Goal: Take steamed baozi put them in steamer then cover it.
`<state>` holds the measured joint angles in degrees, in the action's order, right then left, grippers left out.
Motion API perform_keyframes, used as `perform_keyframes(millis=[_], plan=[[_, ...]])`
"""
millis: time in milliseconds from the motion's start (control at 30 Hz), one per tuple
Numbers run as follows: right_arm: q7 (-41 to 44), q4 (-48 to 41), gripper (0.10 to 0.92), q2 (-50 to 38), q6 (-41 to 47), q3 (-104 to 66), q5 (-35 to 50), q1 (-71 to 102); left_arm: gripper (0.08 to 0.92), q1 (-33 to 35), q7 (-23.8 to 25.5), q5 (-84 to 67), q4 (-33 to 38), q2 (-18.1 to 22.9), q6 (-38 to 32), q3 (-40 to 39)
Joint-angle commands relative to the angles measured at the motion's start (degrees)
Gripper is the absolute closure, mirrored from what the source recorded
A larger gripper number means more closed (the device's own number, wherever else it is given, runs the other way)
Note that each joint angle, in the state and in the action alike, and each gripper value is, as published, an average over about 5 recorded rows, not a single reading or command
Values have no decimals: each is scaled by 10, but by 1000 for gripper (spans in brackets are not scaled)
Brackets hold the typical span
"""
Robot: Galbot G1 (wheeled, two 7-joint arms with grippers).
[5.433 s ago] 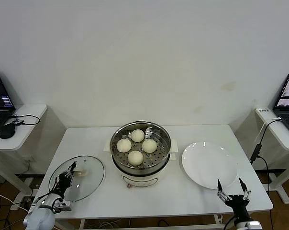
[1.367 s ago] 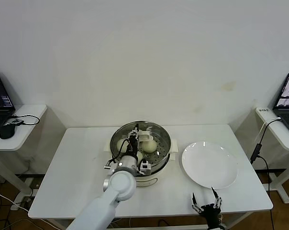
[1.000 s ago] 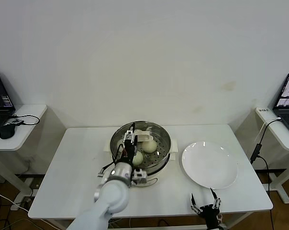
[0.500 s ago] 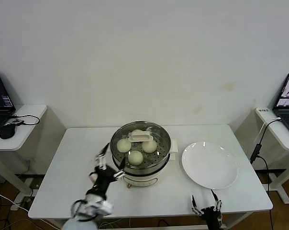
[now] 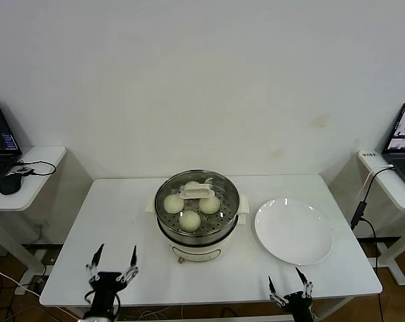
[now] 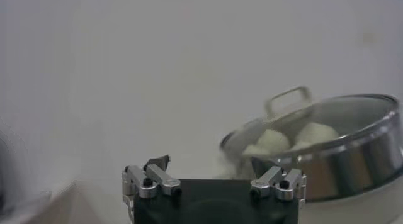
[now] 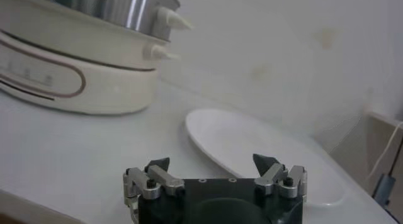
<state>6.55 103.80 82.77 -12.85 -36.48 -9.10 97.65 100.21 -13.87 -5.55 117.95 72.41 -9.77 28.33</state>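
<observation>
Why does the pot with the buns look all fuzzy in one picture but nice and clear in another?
In the left wrist view the steamer, its cover and the steamed baozi look soft and smeared, and the wall behind is a blank haze. In the head view the same steamer is crisp, with bright glints on its metal rim. In the right wrist view the white plate is slightly soft.
</observation>
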Motion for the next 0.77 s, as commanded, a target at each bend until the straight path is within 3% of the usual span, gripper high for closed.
perform_keyframes(millis=[33,467,767], plan=[[15,56,202,-39,31,5,70,34,177,71,9,-106,-46,42,-83,48],[12,73,203,-21,45,20,126,22,177,62,46,-94,-28,84,14,31],[12,87,203,-3,72,25,136,12,177,65,48,-69,-11,99,14,25]])
